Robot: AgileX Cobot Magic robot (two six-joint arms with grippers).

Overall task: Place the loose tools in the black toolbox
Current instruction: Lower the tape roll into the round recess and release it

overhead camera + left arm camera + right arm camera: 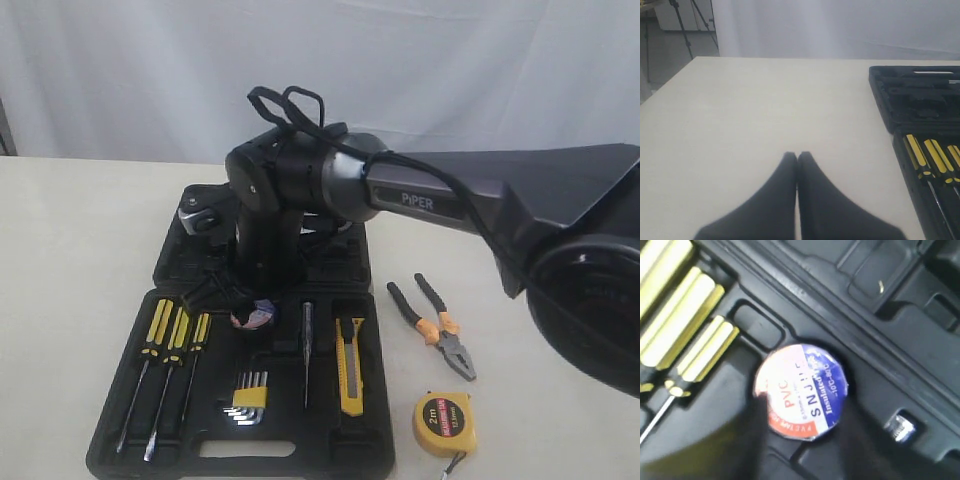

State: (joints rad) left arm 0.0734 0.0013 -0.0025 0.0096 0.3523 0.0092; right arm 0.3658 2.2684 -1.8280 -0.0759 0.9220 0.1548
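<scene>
In the exterior view the right gripper [250, 305] reaches down into the open black toolbox [330, 455] over the one tape roll [253, 318]. One utility knife [350, 368] lies in its recess, and one pliers [440, 332] and one tape measure [444, 423] lie on the table [80, 250] beside the case. In the left wrist view the left gripper [797, 159] hovers over the table, jaws pressed together and empty. In the right wrist view the roll sits in a recess near three screwdrivers [705, 347], with dark fingers [740, 440] flanking it; whether they pinch it I cannot tell. The roll looks light, stiff and smooth-sided, and is probably best gripped across its rim.
</scene>
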